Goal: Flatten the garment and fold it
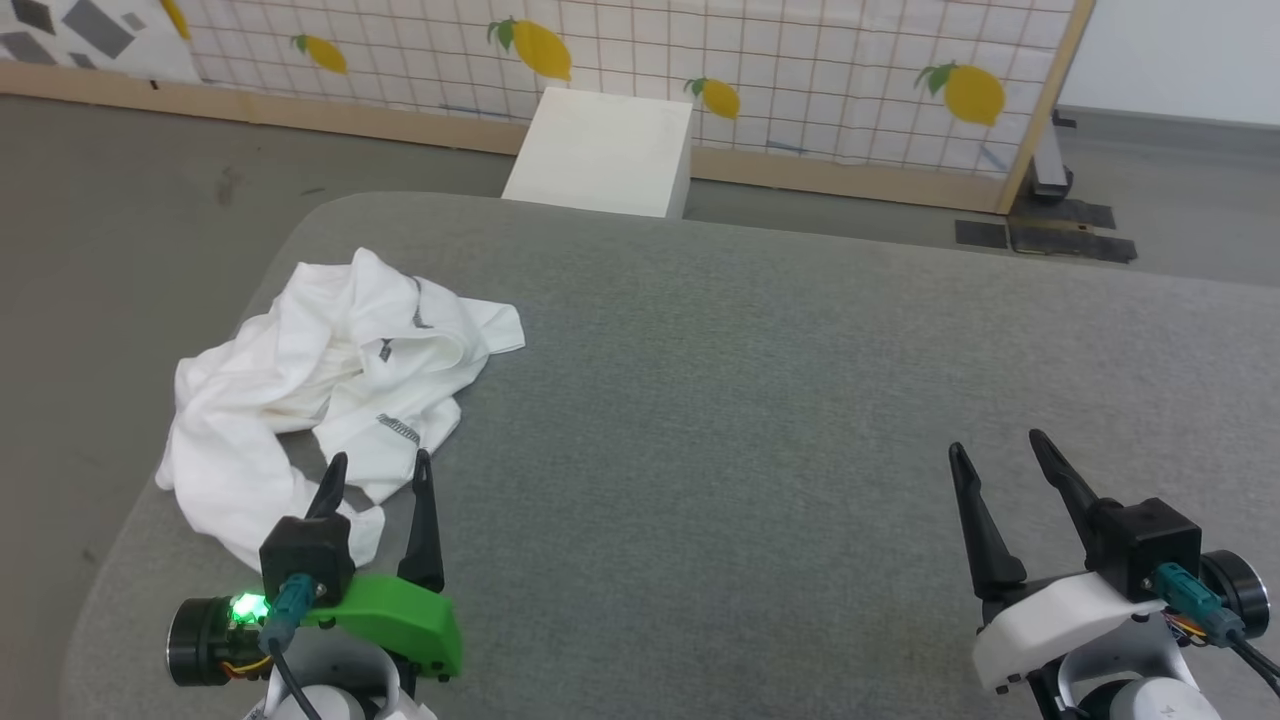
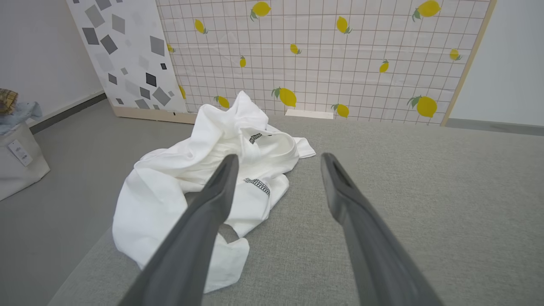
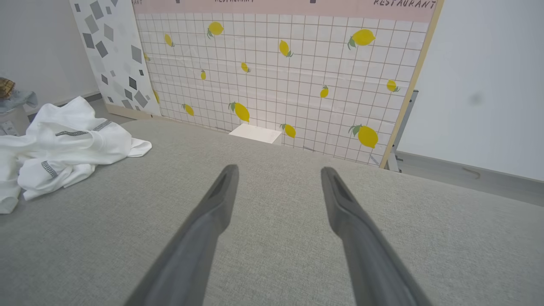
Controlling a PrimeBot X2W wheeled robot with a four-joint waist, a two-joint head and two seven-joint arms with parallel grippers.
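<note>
Progress is nil as far as I can judge: the white soft fabric shirt with dark grey stitching along its seams (image 1: pixel 320 400) lies in a crumpled heap by the left edge of the grey felt-covered worktop (image 1: pixel 780 400), nearer the far left corner than the near one; its layers are bunched over one another, with one flap reaching towards the middle. No part is spread flat and no fold is made, so all of the flattening and folding is left.

The green-cowled left gripper (image 1: pixel 381 457) holds nothing, its jaws wide; its tips hang at the near hem of the shirt (whether they touch the cloth I cannot tell). The white-cowled right gripper (image 1: pixel 995 441) is likewise spread wide and holds nothing, over bare felt by the near right corner, well apart from the shirt.

Beyond the far edge stands a rigid white box (image 1: pixel 605 150), off the worktop, against a lemon-printed grid screen (image 1: pixel 820 60); neither is in the arms' way. The likely hindrance is the shirt itself: it is tangled, and it lies so close to the left edge that a careless pull might drag it off.
</note>
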